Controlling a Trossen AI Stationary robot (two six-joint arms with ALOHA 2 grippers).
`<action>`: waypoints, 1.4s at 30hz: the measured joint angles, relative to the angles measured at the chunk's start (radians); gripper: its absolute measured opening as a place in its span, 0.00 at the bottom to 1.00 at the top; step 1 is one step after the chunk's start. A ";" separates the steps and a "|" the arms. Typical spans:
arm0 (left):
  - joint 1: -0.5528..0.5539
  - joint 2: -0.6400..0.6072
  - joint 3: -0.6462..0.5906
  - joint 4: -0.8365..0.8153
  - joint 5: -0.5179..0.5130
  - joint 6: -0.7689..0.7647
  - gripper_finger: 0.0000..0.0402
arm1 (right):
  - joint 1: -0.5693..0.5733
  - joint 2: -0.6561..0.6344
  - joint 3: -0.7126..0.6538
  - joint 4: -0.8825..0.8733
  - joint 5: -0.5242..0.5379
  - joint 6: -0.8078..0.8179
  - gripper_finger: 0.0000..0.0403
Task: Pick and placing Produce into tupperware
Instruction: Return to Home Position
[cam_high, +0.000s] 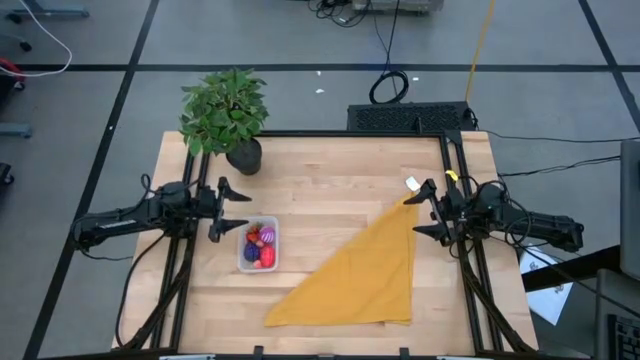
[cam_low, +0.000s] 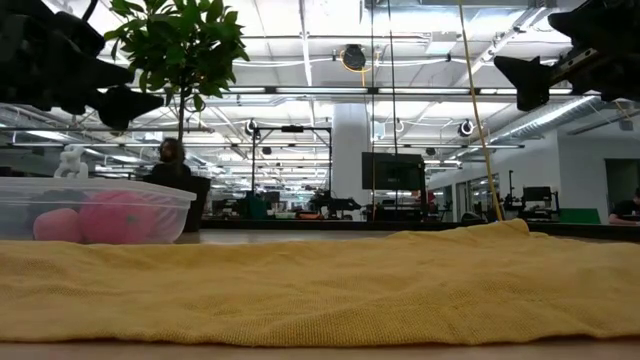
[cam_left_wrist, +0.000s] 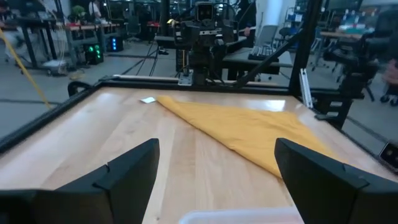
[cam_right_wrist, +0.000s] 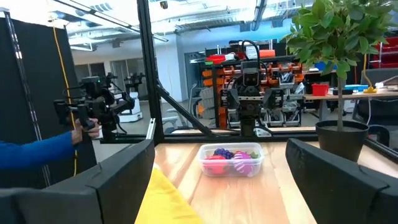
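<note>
The clear tupperware (cam_high: 258, 246) stands on the table near the left arm, with red, pink and purple toy produce (cam_high: 262, 247) inside it; it also shows in the right wrist view (cam_right_wrist: 232, 160) and the low view (cam_low: 90, 210). My left gripper (cam_high: 228, 210) hovers open just left of the box, its fingers level and pointing toward the table's right edge. My right gripper (cam_high: 424, 210) is open at the table's right side, above the yellow cloth's far corner, pointing toward the left edge.
A mustard-yellow triangular cloth (cam_high: 362, 274) lies spread over the table's middle and right. A potted green plant (cam_high: 228, 115) stands at the far left corner. A small white scrap (cam_high: 411, 183) lies by the cloth's far tip. A person's blue sleeve (cam_right_wrist: 37, 151) shows beyond the table.
</note>
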 joint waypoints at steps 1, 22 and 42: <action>0.000 0.000 0.000 0.000 0.000 -0.020 0.81 | 0.000 0.000 0.000 0.000 0.000 0.002 0.88; 0.000 0.000 0.000 0.004 -0.001 -0.061 0.81 | 0.000 0.000 0.000 0.000 -0.002 0.102 0.88; 0.000 0.000 0.000 0.004 -0.001 -0.061 0.81 | 0.000 0.000 0.000 0.000 -0.002 0.102 0.88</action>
